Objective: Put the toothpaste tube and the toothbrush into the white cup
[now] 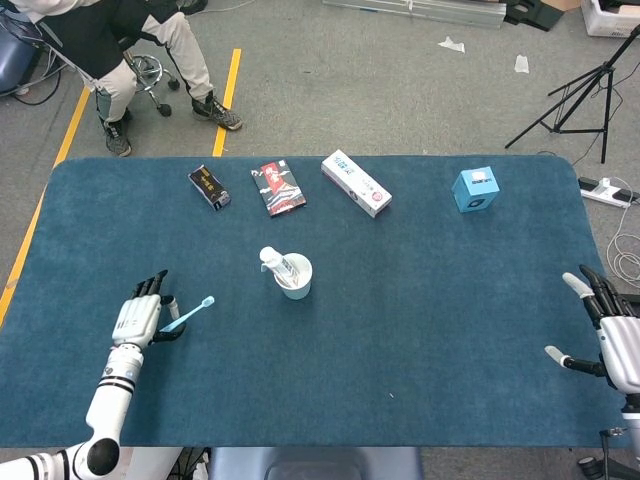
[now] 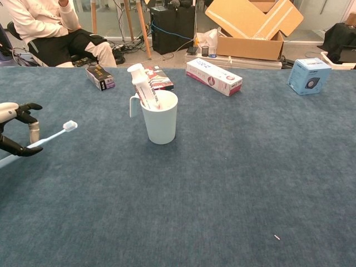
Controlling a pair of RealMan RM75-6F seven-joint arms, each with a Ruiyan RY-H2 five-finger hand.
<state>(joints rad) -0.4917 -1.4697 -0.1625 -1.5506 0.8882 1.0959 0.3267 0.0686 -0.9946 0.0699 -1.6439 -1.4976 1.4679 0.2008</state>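
Toothbrush [image 2: 49,137] | pinched by left hand [image 1: 140,320], handle cropped | right hand [image 1: 612,340] spread, empty

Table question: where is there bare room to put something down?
The widest bare stretch of table lies between the white cup and the right hand, below the blue box. The near edge is bare too. The far edge is crowded: two small packs and the toothpaste carton.
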